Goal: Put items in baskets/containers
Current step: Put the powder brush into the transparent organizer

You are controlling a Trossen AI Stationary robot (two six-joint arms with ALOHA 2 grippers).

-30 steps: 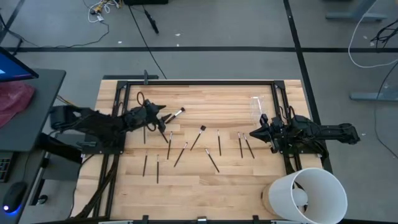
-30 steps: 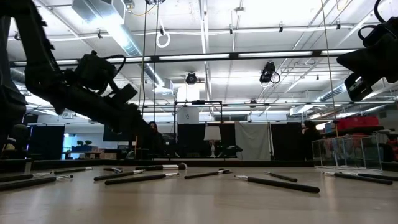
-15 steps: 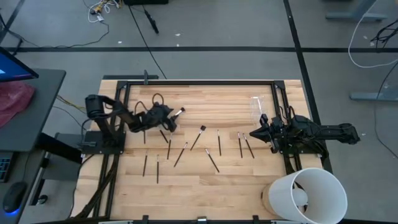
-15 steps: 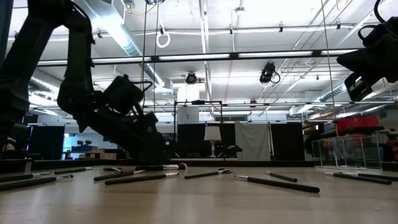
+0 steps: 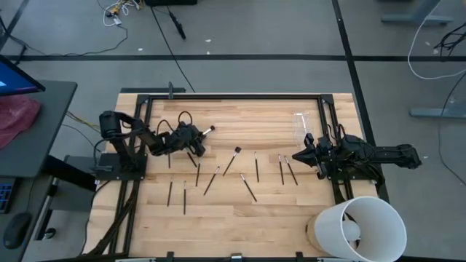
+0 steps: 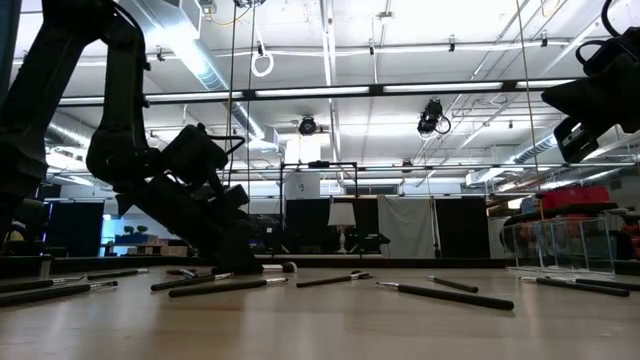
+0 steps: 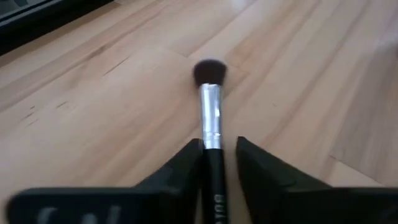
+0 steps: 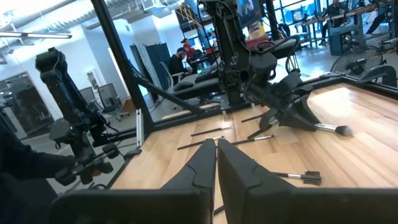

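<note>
Since a second ago the left tool [image 5: 195, 143] has come down from above the desk [image 5: 233, 211] to the wood beside the silver-collared brush [image 7: 211, 118], and its fingers [image 7: 177, 180] now stand narrowly apart along both sides of the dark handle, which lies flat; whether they already pinch it I cannot tell. Other brushes [image 5: 248, 187] lie scattered over mid-desk, well apart from the clear cup [image 5: 300, 124] at the far right. By the desk's right edge the right tool [image 5: 303, 156] waits with its fingers [image 8: 202, 168] pressed together on nothing.
</note>
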